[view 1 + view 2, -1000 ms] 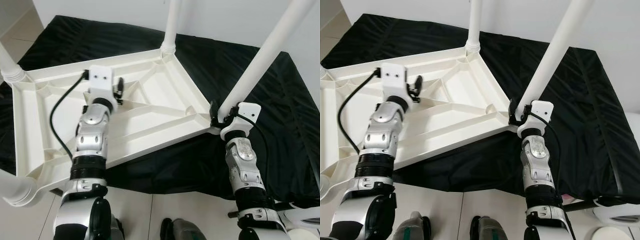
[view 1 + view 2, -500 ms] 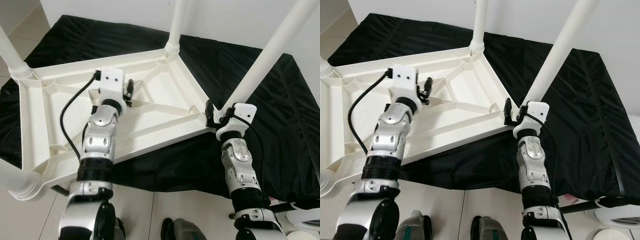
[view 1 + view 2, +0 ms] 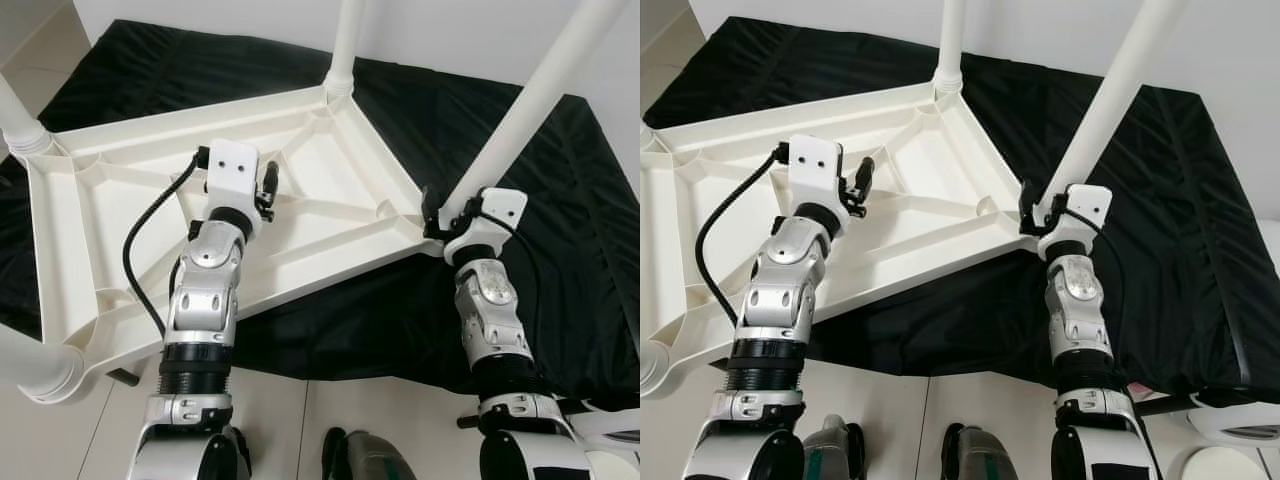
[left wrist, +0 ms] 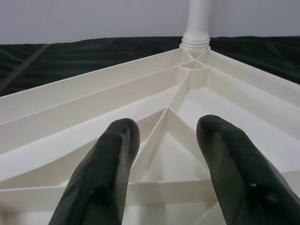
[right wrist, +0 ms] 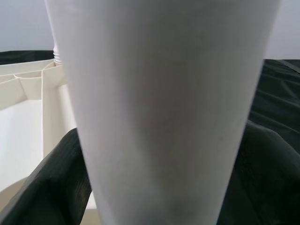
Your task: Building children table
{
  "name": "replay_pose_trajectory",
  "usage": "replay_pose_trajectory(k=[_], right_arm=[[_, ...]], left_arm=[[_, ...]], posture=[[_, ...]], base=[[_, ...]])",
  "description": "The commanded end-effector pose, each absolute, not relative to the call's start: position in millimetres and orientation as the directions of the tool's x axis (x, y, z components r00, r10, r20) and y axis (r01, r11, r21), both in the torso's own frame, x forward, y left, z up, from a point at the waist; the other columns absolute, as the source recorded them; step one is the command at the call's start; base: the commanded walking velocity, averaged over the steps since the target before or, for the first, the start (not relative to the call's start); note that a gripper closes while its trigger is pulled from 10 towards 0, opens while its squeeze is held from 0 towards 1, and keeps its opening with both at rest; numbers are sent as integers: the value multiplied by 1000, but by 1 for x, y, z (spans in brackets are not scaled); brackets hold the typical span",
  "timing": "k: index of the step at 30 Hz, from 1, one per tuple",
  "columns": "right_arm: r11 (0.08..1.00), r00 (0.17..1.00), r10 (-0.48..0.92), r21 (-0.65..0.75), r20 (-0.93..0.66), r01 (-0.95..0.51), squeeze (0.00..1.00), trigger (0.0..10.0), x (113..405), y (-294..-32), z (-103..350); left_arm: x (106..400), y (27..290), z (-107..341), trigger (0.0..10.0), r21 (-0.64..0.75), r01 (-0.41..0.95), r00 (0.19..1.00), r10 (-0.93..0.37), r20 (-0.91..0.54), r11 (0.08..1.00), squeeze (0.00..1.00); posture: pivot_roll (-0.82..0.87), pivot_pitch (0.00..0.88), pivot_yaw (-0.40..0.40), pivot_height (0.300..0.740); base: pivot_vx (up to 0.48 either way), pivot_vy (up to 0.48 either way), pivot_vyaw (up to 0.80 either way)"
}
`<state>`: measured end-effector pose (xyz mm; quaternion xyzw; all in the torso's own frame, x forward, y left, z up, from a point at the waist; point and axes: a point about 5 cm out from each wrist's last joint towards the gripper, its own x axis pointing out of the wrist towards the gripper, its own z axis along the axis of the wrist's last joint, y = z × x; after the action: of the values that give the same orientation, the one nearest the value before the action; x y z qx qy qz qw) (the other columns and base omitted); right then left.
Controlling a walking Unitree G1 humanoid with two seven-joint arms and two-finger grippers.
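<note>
Lying upside down on a black cloth (image 3: 520, 320), the white plastic table top (image 3: 330, 200) showed its ribbed underside, its long axis running from the robot's near left toward the far right. The near-left corner's leg was cut off by the frame edge, and all the legs ran out of the pictures before their ends. The right gripper (image 3: 1032, 212) sat at the table's near-right corner, its black fingers (image 5: 51, 187) pinching the base of a white leg (image 3: 530, 110) that slanted up and away to the right from that claw; the wrist view was so close that the leg blocked the socket behind it. The left gripper (image 4: 166, 154) hovered just over the ribs (image 4: 164, 117) in the middle of the underside, its fingers spread apart and holding nothing. Straight ahead of that claw, a far leg (image 4: 197, 21) stood upright in the far corner. Another leg (image 3: 18, 115) rose at the far left, and a fourth leg (image 3: 30, 365) lay low at the near left.
</note>
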<state>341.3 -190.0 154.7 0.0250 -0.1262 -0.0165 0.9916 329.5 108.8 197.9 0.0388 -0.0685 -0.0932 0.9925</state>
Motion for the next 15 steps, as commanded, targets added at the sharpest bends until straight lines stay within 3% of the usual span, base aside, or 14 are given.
replay_pose_trajectory(k=[1,15], right_arm=[[998,970,-46,55,241,34,0,10000,342,-194,153],[998,973,50,13,227,-54,0,10000,371,-187,165]], left_arm=[[326,105,196,10000,81,194,972,-203,118,978,0],[304,92,211,10000,41,239,961,-242,132,970,0]], posture=[[28,163,-59,740],[67,185,-57,740]], base=[[0,0,0],[0,0,0]])
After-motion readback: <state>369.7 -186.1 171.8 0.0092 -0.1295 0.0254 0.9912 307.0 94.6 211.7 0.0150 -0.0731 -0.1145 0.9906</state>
